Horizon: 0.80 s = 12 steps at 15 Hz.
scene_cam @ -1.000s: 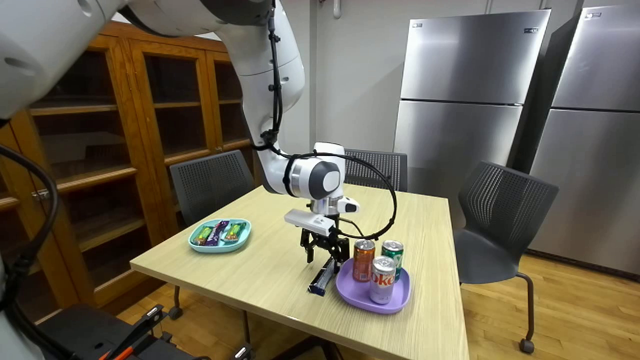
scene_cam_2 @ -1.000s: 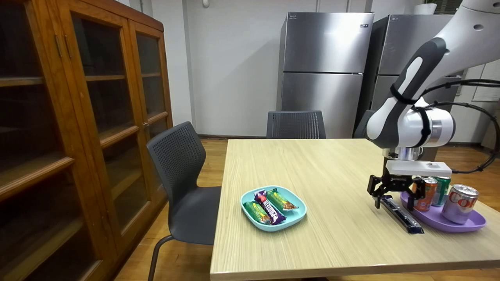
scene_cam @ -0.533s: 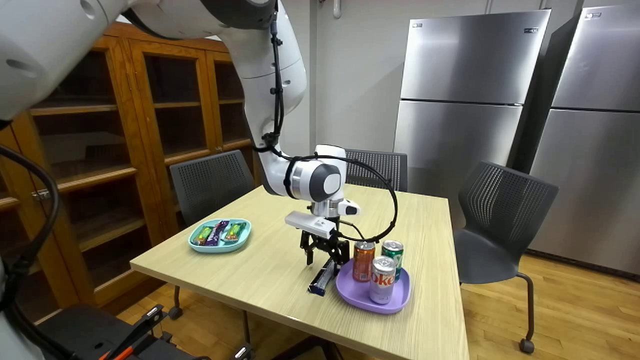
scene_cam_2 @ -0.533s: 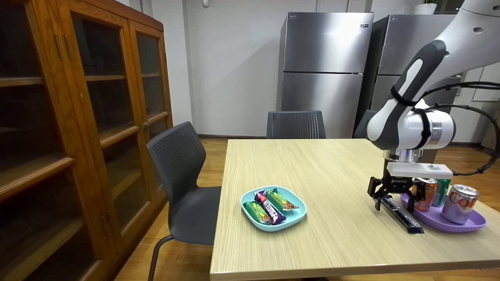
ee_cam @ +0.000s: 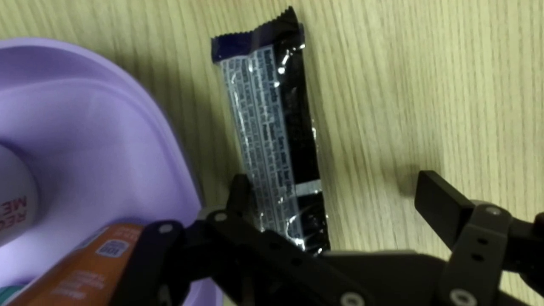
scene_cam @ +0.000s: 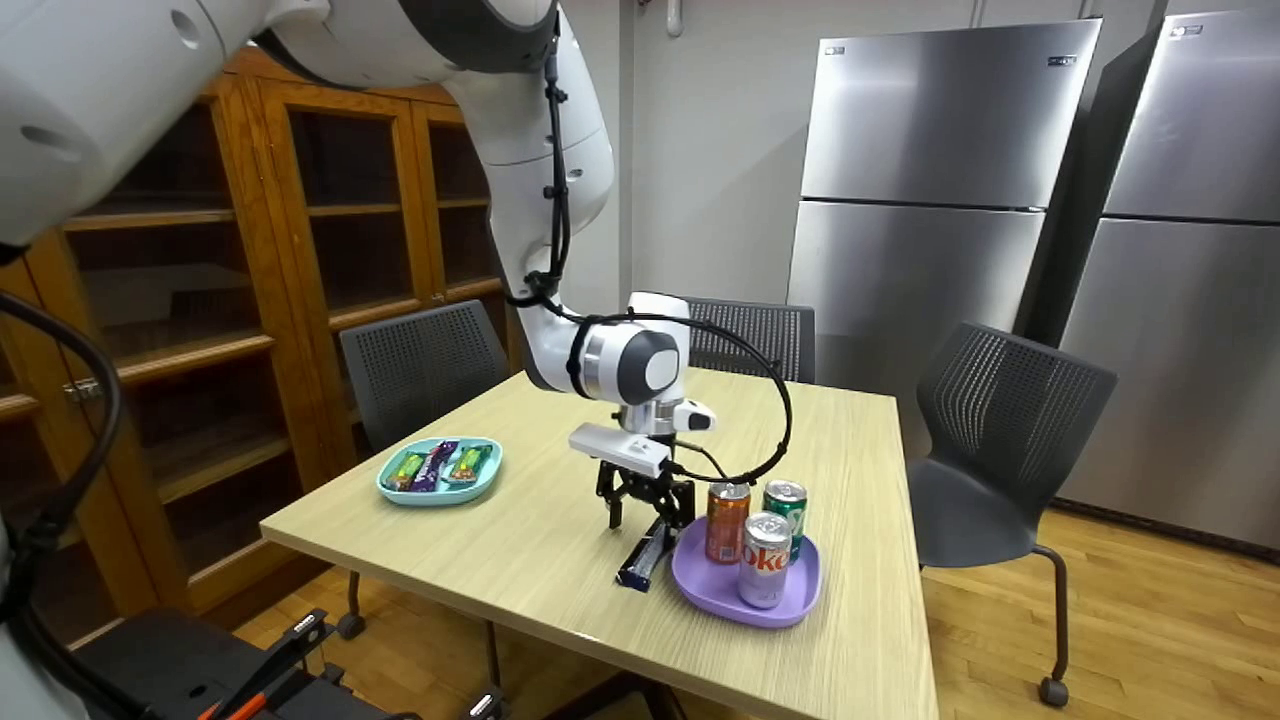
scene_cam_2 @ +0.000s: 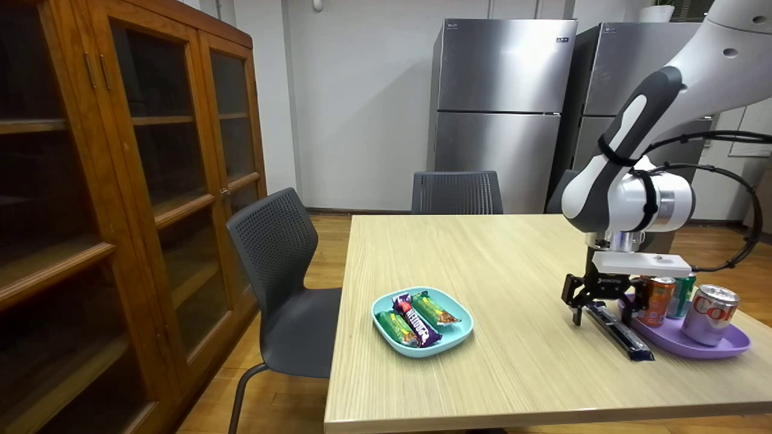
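wooden cabinet (scene_cam_2: pixel 129 205), steel refrigerators (scene_cam_2: pixel 500 84), gray wall (scene_cam_2: pixel 362 114)

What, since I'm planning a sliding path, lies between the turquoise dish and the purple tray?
A dark-wrapped bar, lying on the table close beside the purple tray, with the open gripper over one end of it; both exterior views show this.

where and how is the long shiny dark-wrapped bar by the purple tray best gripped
Probably across the middle of the long, shiny, dark-wrapped bar, from straight above: it lies flat on the pale wood-grain table, slim crosswise. The open black claw could close on the bar's long sides, though the gap to the purple rounded tray is narrow.
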Available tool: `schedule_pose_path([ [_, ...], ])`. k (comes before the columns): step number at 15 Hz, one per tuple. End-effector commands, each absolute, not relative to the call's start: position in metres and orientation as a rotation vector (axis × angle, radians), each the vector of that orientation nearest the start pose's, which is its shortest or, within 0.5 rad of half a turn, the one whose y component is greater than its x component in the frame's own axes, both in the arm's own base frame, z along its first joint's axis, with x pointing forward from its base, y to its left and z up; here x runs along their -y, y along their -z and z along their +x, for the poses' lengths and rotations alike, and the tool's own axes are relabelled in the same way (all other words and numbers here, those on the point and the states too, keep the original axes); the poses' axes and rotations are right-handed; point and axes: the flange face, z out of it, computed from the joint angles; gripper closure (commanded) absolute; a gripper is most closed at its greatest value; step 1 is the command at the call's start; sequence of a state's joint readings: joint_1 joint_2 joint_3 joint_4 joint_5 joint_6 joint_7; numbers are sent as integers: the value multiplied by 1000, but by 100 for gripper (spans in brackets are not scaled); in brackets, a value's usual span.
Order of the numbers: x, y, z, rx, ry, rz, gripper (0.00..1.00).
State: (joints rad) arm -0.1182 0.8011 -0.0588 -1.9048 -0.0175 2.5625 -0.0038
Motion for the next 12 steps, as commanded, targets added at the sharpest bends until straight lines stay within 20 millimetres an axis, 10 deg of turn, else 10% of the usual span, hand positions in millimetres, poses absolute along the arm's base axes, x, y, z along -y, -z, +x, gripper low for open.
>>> schedule_pose_path([
  [1,105,-65,592,-185,-253,-3126,0],
  [7,103,-62,594,-173,-261,-3119,0],
  [12,101,-65,597,-184,-253,-3110,50],
])
